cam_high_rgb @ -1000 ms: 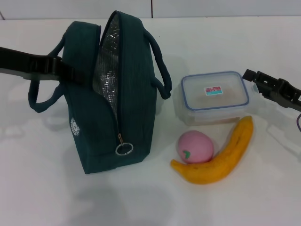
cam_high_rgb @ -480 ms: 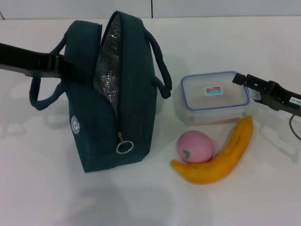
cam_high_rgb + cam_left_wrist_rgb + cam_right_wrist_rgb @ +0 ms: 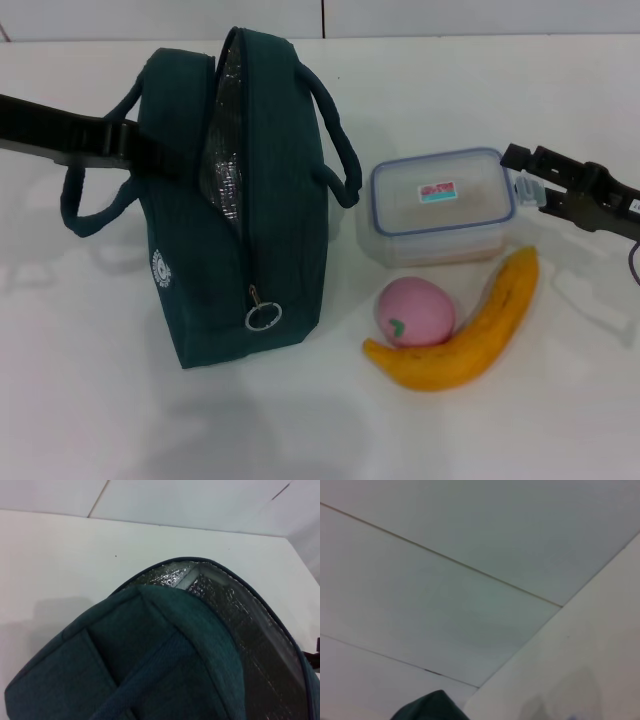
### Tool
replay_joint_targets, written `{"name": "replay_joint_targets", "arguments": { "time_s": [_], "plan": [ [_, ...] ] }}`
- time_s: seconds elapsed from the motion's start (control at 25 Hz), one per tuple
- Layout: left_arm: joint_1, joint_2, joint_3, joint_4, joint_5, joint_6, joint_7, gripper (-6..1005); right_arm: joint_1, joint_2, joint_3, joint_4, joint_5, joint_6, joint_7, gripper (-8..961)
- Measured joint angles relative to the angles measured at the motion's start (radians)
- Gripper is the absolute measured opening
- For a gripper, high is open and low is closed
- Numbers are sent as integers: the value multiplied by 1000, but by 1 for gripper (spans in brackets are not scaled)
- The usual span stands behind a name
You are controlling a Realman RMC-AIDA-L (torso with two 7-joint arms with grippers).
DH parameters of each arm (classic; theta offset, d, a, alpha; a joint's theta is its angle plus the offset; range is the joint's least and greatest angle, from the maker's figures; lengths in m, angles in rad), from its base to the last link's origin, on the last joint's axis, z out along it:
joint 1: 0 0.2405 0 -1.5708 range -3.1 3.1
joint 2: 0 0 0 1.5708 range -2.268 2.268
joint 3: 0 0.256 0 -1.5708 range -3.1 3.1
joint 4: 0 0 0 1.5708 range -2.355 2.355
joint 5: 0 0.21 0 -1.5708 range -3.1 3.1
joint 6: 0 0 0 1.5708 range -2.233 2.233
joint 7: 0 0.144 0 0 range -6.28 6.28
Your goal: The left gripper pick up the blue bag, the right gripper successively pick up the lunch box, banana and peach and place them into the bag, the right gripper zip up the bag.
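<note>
The blue bag (image 3: 235, 200) stands upright on the table (image 3: 560, 420) at left centre of the head view, its zip undone and the foil lining exposed along the open seam. The left tool (image 3: 135, 150) reaches in from the left edge and meets the bag's upper side; whether it grips fabric or only rests against it cannot be told, since its tips are masked by the bag. The lunch box (image 3: 440, 205) sits right of centre, with the peach (image 3: 415, 312) and the banana (image 3: 465, 335) below it, touching each other. The right tool (image 3: 522, 172) lies at the box's right-hand end, its fingers parted to either side of the lid latch; a firm hold is not evident. For a good pick, the fingers should bear on the rigid rim or the body rather than the thin lid, the box should stay level, and the bag mouth should be held wide enough to take it flat. The left wrist view shows the depth of the bag's opening, which the head view shows only as a narrow slit. The right wrist view shows the wall and a corner of the bag, not the lunch box.
</note>
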Motion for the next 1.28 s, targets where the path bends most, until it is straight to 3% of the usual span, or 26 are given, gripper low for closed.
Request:
{"name": "replay_joint_targets", "arguments": {
  "time_s": [0.84,1.04,1.16,1.28],
  "plan": [
    [-25,-5,8,-55,0,-13,25,36,35,29,-7,6,-5,28,65,782],
    [-25,-1,8,-63,0,-19,34,36,31,37,-7,6,-3,38,65,603],
    [-25,1,8,-66,0,-23,35,35,34,39,-7,6,-1,38,64,366],
    [-25,3,8,-66,0,-23,35,35,34,39,-5,6,1,34,63,312]
  ]
}}
